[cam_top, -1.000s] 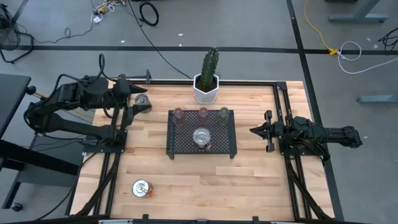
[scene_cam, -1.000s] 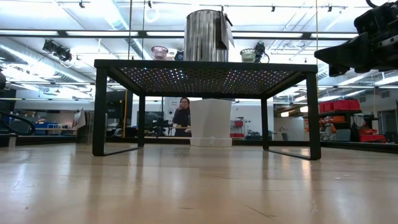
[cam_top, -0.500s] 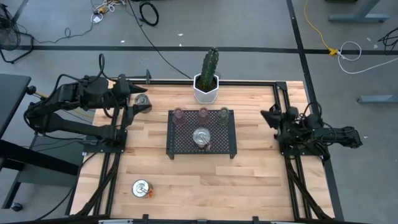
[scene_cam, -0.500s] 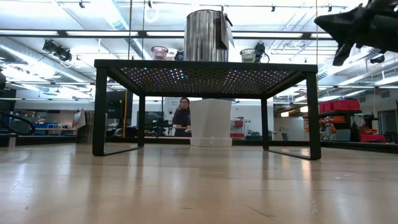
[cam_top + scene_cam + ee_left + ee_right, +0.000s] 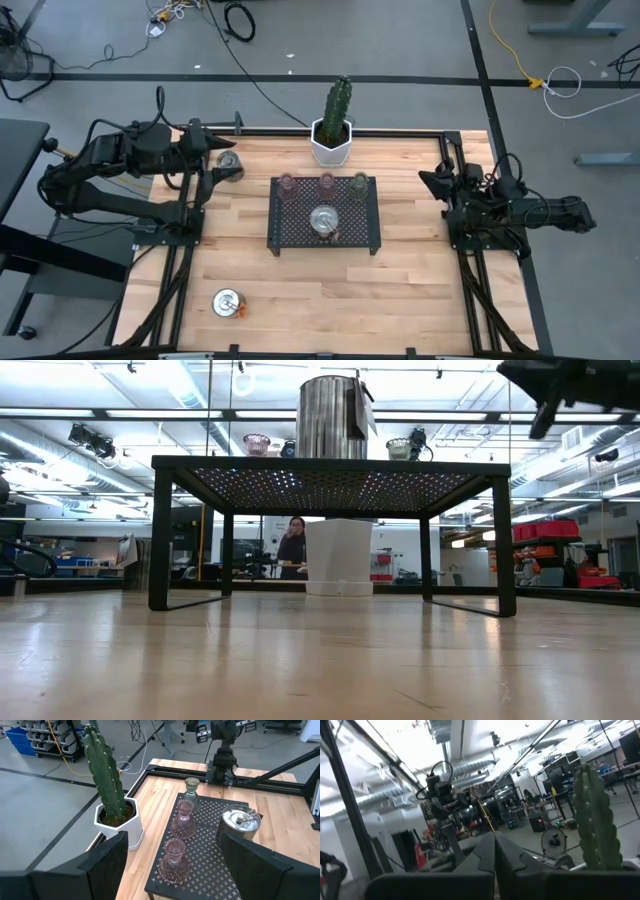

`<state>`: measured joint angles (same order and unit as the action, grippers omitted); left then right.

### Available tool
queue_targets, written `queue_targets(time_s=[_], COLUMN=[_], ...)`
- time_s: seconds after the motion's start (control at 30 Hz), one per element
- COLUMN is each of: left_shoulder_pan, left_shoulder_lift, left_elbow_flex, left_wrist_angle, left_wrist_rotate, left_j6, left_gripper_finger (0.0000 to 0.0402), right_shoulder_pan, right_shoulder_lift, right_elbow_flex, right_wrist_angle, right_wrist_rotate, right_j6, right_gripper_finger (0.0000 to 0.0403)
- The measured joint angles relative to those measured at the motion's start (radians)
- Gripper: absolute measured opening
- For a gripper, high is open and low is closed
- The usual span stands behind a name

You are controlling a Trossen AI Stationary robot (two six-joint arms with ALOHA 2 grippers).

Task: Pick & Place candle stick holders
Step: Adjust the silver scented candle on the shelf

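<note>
We hover our left end effector [image 5: 222, 160] — wide open, empty — just above a silver holder [image 5: 229, 160]; next, descend and grip it.

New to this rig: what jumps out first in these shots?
The black mesh tray at the table's centre stands out, carrying three small tinted glass cups along its far edge and a shiny silver metal holder in the middle. Behind it stands a tall green cactus in a white hexagonal pot. Two more silver holders sit off the tray: one by the open left gripper, one near the front-left corner.
</note>
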<state>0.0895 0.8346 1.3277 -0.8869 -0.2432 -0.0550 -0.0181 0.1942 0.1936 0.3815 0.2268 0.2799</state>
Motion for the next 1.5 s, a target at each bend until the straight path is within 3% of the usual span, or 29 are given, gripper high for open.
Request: queue_targets(time_s=[0.43, 0.7, 0.83, 1.0, 1.2, 1.33, 1.5], left_shoulder_pan=[0.000, 0.000, 0.000, 0.000, 0.000, 0.000, 0.000], left_shoulder_lift=[0.000, -0.016, -0.033, -0.056, -0.065, -0.065, -0.065], left_elbow_flex=[0.000, 0.000, 0.000, 0.000, 0.000, 0.000, 0.000], left_wrist_angle=[0.000, 0.000, -0.001, 0.000, 0.000, 0.000, -0.001], left_wrist_rotate=[0.000, 0.000, -0.005, -0.018, -0.019, -0.019, -0.019], left_j6=[-0.001, -0.008, -0.004, -0.001, -0.001, -0.001, -0.002], left_gripper_finger=[0.0319, 0.0319, 0.0319, 0.0319, 0.0319, 0.0319, 0.0319], right_shoulder_pan=[0.000, 0.001, 0.001, 0.001, 0.001, 0.009, 0.015], right_shoulder_lift=[0.380, 0.587, 0.676, 0.768, 0.845, 0.876, 0.901], right_elbow_flex=[0.354, 0.649, 0.771, 0.882, 0.966, 0.994, 1.006], right_wrist_angle=[-0.011, -0.187, -0.209, -0.214, -0.212, -0.220, -0.237], right_wrist_rotate=[-0.125, -0.145, -0.222, -0.316, -0.324, -0.324, -0.323], right_j6=[-0.179, -0.203, -0.244, -0.275, -0.251, -0.264, -0.265], right_gripper_finger=[0.0001, 0.0001, 0.0001, 0.0002, 0.0002, 0.0022, 0.0086])
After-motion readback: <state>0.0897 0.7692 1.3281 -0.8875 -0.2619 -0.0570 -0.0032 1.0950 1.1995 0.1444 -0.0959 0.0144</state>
